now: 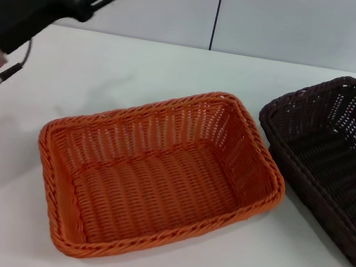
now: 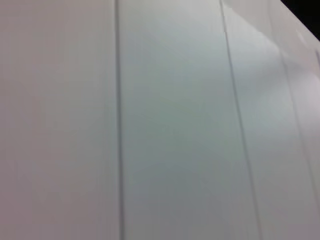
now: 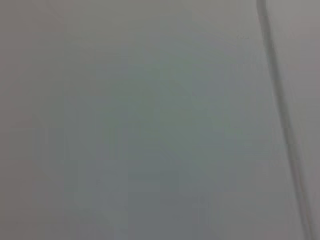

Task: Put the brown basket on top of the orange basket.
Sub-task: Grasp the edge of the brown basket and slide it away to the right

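Head view crops brown basket (image 1: 335, 165).

A bare lab-like test bench: plain white table (image 1: 175, 65) against seamed grey wall panels (image 1: 284, 21).

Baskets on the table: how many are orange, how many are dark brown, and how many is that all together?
Orange basket: 1
Brown basket: 1
Total: 2 baskets, side by side on the white table, not stacked yet.
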You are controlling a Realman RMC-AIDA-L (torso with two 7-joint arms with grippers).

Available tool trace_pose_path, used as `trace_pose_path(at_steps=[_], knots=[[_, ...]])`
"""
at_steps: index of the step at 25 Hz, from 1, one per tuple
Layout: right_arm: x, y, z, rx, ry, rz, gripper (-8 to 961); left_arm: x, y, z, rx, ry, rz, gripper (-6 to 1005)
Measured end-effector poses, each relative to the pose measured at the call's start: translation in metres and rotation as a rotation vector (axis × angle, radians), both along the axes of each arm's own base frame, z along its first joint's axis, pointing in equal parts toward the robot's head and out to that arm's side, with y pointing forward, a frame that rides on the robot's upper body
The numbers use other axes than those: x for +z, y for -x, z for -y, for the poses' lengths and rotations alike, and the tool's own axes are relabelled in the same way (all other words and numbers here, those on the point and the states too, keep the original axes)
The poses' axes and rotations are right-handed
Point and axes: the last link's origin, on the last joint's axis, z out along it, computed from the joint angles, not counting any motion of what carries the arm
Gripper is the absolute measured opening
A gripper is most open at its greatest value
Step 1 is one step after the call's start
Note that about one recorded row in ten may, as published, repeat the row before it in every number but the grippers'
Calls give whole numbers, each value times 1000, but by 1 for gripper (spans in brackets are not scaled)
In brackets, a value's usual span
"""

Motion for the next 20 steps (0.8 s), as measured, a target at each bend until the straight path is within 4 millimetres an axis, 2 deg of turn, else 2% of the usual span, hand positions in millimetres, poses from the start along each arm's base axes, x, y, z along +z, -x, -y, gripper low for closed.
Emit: trace_pose_path(at_steps=[1,2,5,6,7,8,9,10,11,12,13,14,16,17,20], knots=[[2,10,-1,66,64,47,622,-1,8,3,17,-31,24,786],[2,10,-1,66,64,47,622,-2,12,4,28,-46,36,786],[6,25,-4,136,208,98,621,-2,22,8,51,-90,56,786],[9,30,-5,149,320,134,621,-4,30,11,76,-115,61,786],[9,30,-5,149,320,134,621,-4,30,11,76,-115,61,786],[10,33,-5,136,480,167,621,-4,32,12,87,-125,63,786],[10,33,-5,136,480,167,622,-3,35,12,96,-136,64,786],[12,33,-4,111,566,179,622,-3,36,12,102,-143,65,785],[19,33,-2,51,729,200,622,-2,37,12,105,-149,59,785],[19,33,-2,51,729,200,622,-2,37,12,105,-149,59,785],[30,29,4,-34,883,205,622,-2,38,12,108,-152,58,785],[30,29,4,-34,883,205,622,-2,38,11,110,-155,57,785],[45,30,15,-123,1055,234,621,-1,37,10,112,-160,57,785],[45,30,15,-123,1055,234,621,-1,37,10,112,-160,57,785],[55,30,28,-176,1167,357,621,0,36,6,115,-168,52,785]])
